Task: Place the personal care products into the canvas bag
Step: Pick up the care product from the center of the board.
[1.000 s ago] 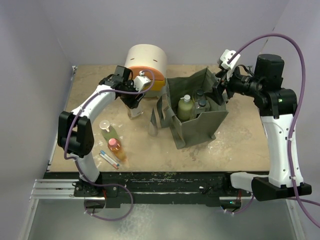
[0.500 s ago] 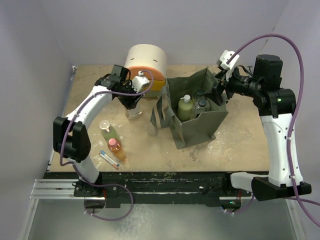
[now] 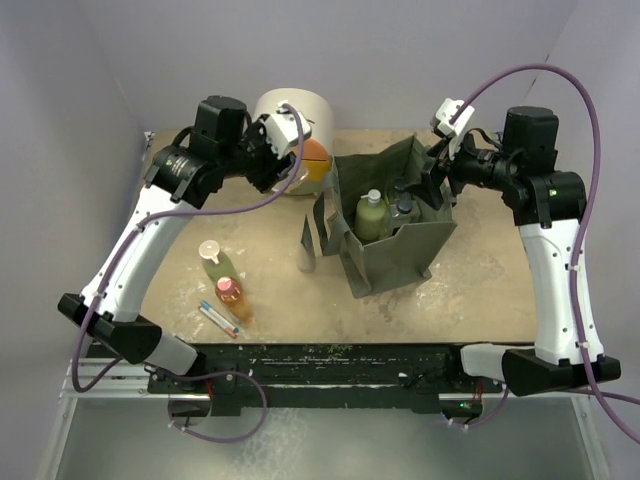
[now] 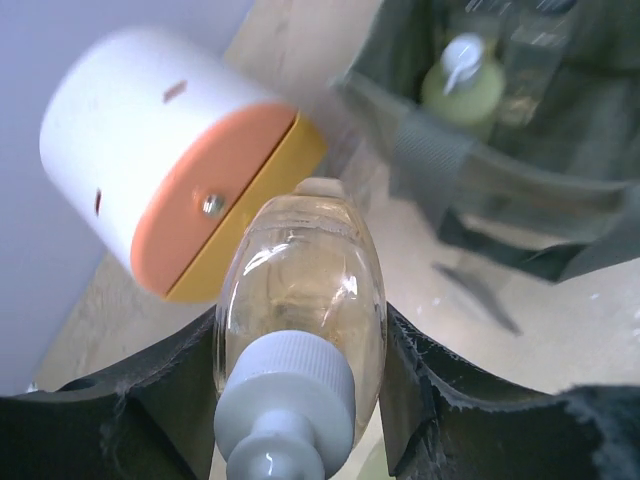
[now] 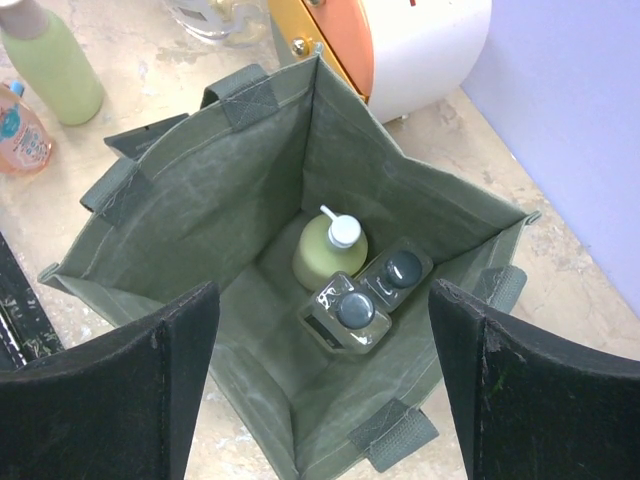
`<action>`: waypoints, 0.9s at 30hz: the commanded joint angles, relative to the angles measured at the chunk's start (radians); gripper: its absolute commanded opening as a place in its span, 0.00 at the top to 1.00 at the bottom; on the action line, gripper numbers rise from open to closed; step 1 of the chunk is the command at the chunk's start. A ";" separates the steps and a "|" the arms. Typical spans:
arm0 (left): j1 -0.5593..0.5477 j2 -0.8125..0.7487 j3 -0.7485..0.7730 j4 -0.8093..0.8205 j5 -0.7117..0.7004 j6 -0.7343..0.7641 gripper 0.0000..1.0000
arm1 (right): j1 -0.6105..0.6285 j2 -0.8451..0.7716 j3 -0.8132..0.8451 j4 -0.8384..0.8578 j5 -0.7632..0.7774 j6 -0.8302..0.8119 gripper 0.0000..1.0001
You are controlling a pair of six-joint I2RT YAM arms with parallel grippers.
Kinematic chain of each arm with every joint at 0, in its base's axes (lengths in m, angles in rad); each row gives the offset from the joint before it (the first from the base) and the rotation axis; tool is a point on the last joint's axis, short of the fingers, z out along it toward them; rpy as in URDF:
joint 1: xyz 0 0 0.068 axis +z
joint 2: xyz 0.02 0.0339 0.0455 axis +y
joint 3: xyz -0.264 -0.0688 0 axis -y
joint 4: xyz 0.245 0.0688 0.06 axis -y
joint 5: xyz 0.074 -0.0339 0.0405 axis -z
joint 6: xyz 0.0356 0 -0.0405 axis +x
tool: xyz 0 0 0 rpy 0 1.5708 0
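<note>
My left gripper (image 3: 277, 154) is raised in front of the drawer unit and shut on a clear rounded bottle (image 4: 300, 290) of pale liquid with a white pump top. The olive canvas bag (image 3: 400, 248) stands open at mid table; it also shows in the right wrist view (image 5: 230, 190). Inside stand a pale green pump bottle (image 5: 328, 250) and two clear square black-capped bottles (image 5: 352, 310). My right gripper (image 3: 437, 172) is open and empty above the bag's far right rim. A green white-capped bottle (image 3: 214, 262), an orange pink-capped bottle (image 3: 232, 297) and a slim grey one (image 3: 218, 318) lie on the table at left.
The round cream, orange and yellow drawer unit (image 3: 297, 122) stands at the back, close behind my left gripper. The bag's strap handles (image 3: 312, 235) hang down on its left side. Walls close in the table on the left and at the back.
My left arm has lifted the clear bottle off the table, up and back toward the drawer unit. My right gripper has stayed open over the bag.
</note>
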 commanded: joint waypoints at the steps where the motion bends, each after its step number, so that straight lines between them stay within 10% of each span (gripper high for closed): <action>1: -0.070 -0.032 0.204 0.058 -0.011 -0.039 1.00 | -0.002 -0.012 0.009 0.017 -0.013 0.013 0.13; 27: -0.241 0.214 0.555 0.171 0.322 -0.288 1.00 | -0.002 -0.100 -0.208 -0.201 0.065 -0.303 0.17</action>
